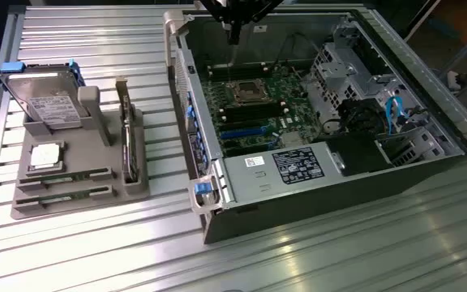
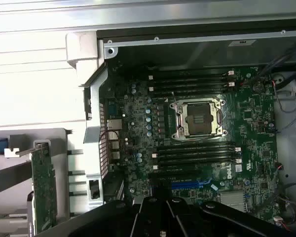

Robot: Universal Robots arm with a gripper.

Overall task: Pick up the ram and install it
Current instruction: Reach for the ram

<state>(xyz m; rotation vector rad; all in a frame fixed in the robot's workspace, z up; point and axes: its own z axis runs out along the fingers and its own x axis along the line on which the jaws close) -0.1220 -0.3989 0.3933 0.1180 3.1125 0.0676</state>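
Exterior view | ram [image 1: 61, 177] in tray [image 1: 79, 205] | motherboard [image 1: 254, 115] in case [image 1: 315, 204]

- One case [image 1: 315, 201] is lying open, showing one board [image 2: 133, 123] with one socket [image 1: 245, 91] and one blue slot [image 1: 242, 132].
- One holder [image 1: 79, 207] is carrying two ram sticks [image 1: 63, 177], one drive [image 1: 51, 100], one card [image 1: 128, 140] and one chip [image 1: 45, 155].

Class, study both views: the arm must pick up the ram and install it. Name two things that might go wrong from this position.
1. The gripper hangs shut over the open case, apart from the ram lying in the grey holder. Travelling there, it may clip the case wall or the upright card.
2. The bare processor socket sits between the memory slots; a misaligned stick might strike it.
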